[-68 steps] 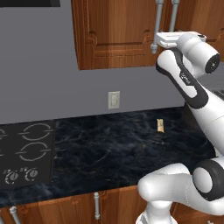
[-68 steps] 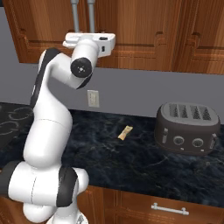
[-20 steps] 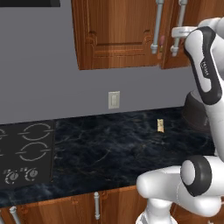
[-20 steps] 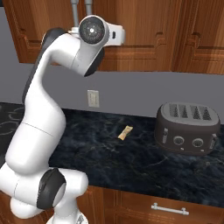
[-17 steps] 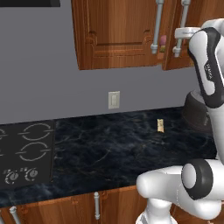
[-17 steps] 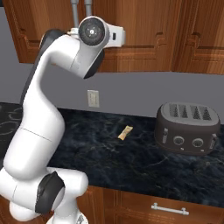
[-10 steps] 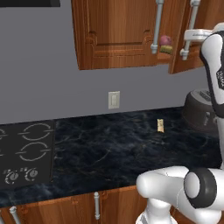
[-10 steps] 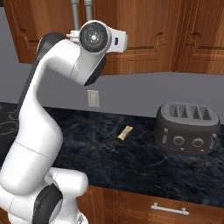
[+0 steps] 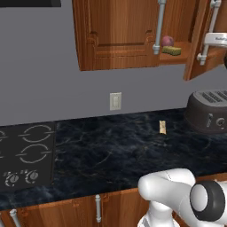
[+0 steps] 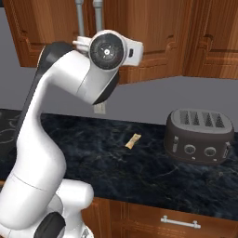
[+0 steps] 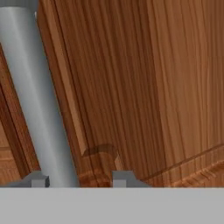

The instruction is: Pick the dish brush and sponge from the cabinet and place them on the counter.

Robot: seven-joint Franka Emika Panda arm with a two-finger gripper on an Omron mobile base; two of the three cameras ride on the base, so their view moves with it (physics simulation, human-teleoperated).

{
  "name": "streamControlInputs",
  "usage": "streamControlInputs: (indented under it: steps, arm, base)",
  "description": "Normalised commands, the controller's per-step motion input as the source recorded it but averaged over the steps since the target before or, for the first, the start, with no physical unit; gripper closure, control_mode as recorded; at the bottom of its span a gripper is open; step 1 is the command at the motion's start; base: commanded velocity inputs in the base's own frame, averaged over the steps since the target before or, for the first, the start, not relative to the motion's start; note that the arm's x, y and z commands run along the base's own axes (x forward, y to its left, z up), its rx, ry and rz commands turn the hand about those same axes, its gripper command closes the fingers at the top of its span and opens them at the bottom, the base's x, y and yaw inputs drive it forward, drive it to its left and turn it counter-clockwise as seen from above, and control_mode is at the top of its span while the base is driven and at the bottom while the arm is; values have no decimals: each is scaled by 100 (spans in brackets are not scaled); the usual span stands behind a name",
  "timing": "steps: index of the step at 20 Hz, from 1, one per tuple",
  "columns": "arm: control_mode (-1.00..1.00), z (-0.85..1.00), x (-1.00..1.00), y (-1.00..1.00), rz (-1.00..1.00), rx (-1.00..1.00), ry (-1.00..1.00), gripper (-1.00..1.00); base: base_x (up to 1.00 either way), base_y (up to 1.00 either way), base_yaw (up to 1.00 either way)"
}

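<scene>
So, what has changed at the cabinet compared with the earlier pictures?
The end effector has swung the cabinet's right door open by its handle, uncovering the sponge and a purple-red ball. The toaster and the piece on the counter stayed put.

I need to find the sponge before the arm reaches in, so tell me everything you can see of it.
The sponge is a small yellow-tan block, soft-looking, lying flat on the wooden shelf of the cabinet, whose right door stands swung open. It sits near the shelf's front edge, just right of and below a purple-red ball, close enough that contact cannot be told. Nothing grips it.
</scene>
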Motion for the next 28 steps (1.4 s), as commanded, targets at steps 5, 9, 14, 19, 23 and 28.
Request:
streamControlInputs:
  steps: [5, 9, 14, 19, 23, 28]
  arm:
    - [-100, -10, -53, -95, 1, 9, 2, 100]
    - [-100, -8, -46, -85, 5, 15, 1, 100]
    - [-100, -5, -26, -58, 9, 13, 0, 100]
    - [-100, -7, 0, -14, 10, 8, 3, -100]
    - [-100, -8, 0, 0, 9, 3, 3, -100]
    - [-100, 0, -22, -4, 8, 1, 0, -100]
  base:
    - [0, 0, 0]
    - [0, 0, 0]
    - [0, 0, 0]
    - [0, 0, 0]
    - [0, 0, 0]
    - [0, 0, 0]
